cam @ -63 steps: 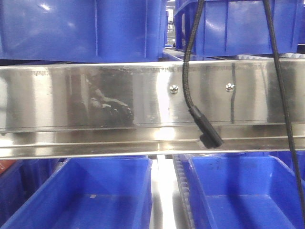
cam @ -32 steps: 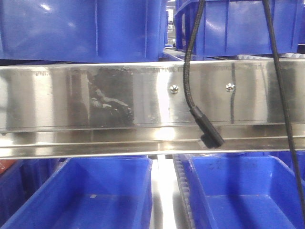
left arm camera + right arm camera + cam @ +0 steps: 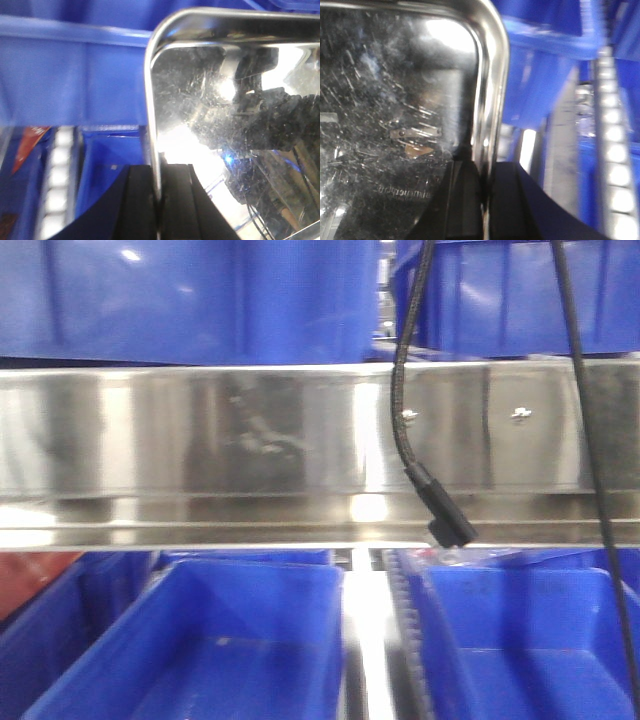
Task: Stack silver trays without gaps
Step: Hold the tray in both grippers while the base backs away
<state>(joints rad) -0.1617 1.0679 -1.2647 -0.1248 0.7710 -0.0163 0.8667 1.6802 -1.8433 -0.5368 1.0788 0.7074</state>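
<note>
A silver tray [image 3: 235, 125] fills the right of the left wrist view, shiny and scratched, with a rounded corner at the top. My left gripper [image 3: 158, 200] is shut on its left rim. The same kind of silver tray [image 3: 390, 120] fills the left of the right wrist view. My right gripper [image 3: 485, 200] is shut on its right rim. The tray is held up off the bins between both grippers. In the front view no tray and no gripper shows.
A long brushed-steel rail [image 3: 250, 440] with screw heads crosses the front view. Blue bins [image 3: 220, 640] stand below it and above it. A black cable [image 3: 430, 500] hangs in front. Blue bins [image 3: 65, 85] and a roller strip [image 3: 615, 150] lie behind the tray.
The front view has shifted: the rail's screws and the bins now sit further right and the picture is blurred by motion.
</note>
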